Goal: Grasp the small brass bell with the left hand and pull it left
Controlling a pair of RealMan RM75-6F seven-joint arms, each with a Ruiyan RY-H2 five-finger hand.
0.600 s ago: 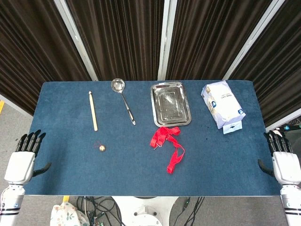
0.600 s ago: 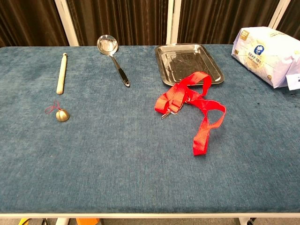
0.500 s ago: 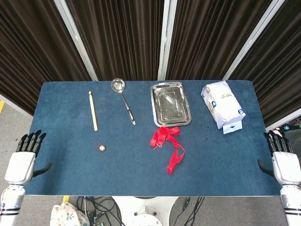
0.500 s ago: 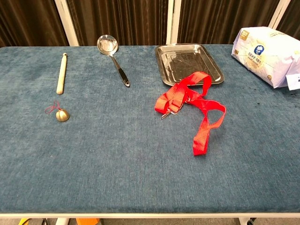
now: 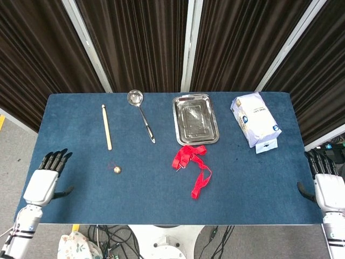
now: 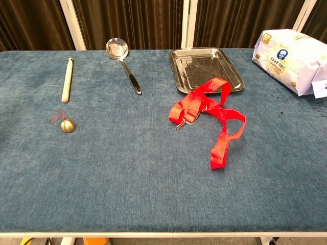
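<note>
The small brass bell (image 5: 117, 170) (image 6: 68, 125) lies on the blue table with a thin red loop of cord at its left side. My left hand (image 5: 45, 180) hovers over the table's left front corner, well left of the bell, fingers apart and holding nothing. Off the table's right front edge my right hand (image 5: 326, 186) is raised, fingers extended, also empty. Neither hand shows in the chest view.
A wooden stick (image 5: 107, 127) lies just behind the bell. A steel ladle (image 5: 141, 113), a steel tray (image 5: 194, 118), a red ribbon (image 5: 193, 164) and a white bag (image 5: 255, 119) lie further right on the table (image 5: 161, 199).
My left hand has moved right and forward, from beside the table to over its left front corner. The right hand has stayed still. The bell has not moved.
</note>
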